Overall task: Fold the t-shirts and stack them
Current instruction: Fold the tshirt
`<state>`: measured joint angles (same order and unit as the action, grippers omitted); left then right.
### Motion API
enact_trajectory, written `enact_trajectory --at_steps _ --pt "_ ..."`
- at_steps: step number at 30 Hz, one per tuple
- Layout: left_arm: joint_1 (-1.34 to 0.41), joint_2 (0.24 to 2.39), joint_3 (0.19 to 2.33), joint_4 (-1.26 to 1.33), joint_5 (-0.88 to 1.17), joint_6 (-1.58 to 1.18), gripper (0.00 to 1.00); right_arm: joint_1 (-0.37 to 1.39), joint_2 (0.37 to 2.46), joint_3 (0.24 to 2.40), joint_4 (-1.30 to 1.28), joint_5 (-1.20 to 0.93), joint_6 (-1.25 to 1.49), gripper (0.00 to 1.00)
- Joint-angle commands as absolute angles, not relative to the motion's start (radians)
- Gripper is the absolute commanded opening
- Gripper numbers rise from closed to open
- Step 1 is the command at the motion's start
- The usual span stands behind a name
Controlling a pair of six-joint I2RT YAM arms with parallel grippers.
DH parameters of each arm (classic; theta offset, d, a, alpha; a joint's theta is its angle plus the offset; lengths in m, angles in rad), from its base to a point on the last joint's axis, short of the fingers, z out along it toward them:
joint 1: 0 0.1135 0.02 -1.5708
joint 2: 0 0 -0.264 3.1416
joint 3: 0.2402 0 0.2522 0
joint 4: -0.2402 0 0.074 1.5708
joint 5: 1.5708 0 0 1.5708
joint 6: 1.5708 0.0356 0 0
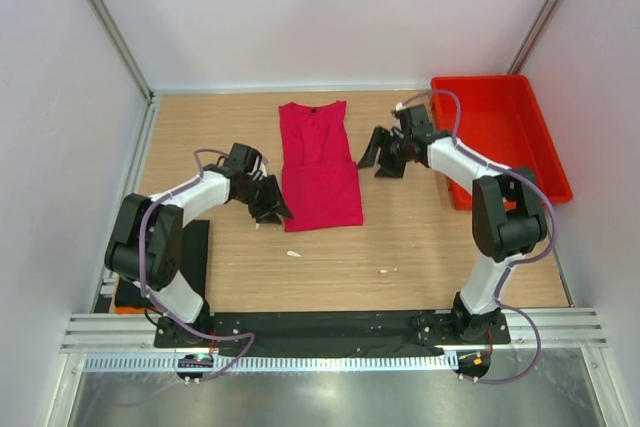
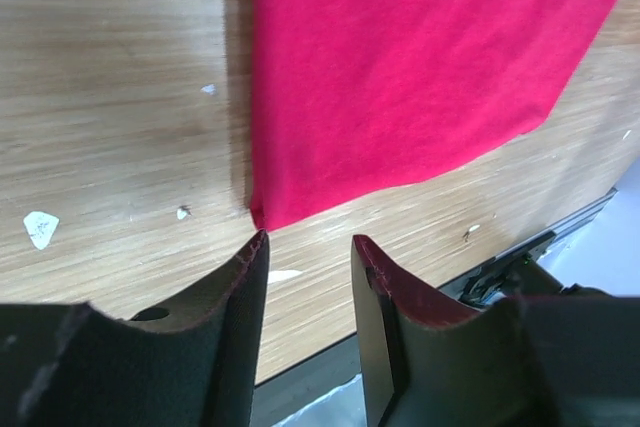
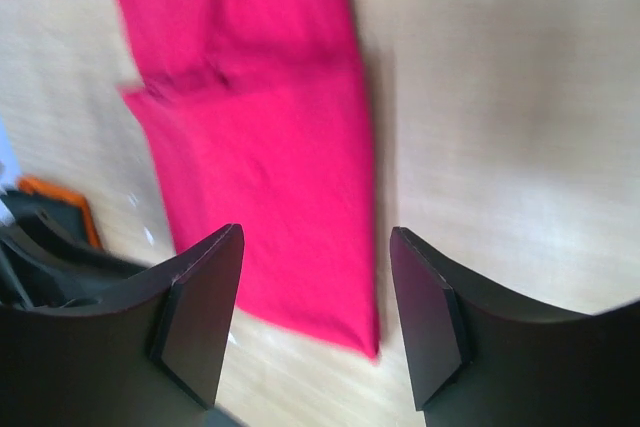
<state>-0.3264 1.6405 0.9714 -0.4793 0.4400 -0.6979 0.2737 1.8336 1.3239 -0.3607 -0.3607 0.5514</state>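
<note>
One crimson-pink t-shirt (image 1: 320, 169) lies flat in the middle of the table, folded into a long narrow strip with its collar at the far end. My left gripper (image 1: 268, 203) is low at the shirt's near left corner. In the left wrist view that gripper (image 2: 310, 242) is open and holds nothing, and the shirt's corner (image 2: 266, 213) lies just beyond its fingertips. My right gripper (image 1: 386, 157) hangs just right of the shirt's right edge. It (image 3: 315, 237) is open wide and empty, with the shirt (image 3: 270, 177) on the table below it.
A red plastic tray (image 1: 545, 152) stands at the back right, beside the right arm. A flat dark shape (image 1: 195, 252) lies under the left arm at the table's left; I cannot tell what it is. Small white scraps (image 1: 294, 253) dot the wood near the front.
</note>
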Motion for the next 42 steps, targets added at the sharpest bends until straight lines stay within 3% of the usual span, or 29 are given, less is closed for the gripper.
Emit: enact_trajectory --at_steps 1,6,13,20,28,42 --pt "-0.328 1.618 0.913 -0.407 0.466 -0.77 0.39 0.288 1.731 1.175 -0.405 -0.416 0.566 0.66" --pt "-0.328 1.594 0.81 -0.302 0.448 -0.963 0.38 0.301 1.57 0.968 -0.335 -0.391 0.687 0.65" --pt "-0.333 1.523 0.666 -0.152 0.364 -1.239 0.41 0.399 1.436 0.701 -0.048 -0.29 0.961 0.68" --pt "-0.38 1.508 0.563 -0.022 0.262 -1.414 0.43 0.456 1.39 0.51 0.187 -0.164 1.141 0.66" --pt "-0.402 1.471 0.476 0.026 0.187 -1.537 0.36 0.46 1.399 0.462 0.273 -0.113 1.213 0.61" --pt "-0.393 1.468 0.552 -0.15 0.15 -1.453 0.39 0.468 1.488 0.535 0.124 -0.204 1.091 0.58"
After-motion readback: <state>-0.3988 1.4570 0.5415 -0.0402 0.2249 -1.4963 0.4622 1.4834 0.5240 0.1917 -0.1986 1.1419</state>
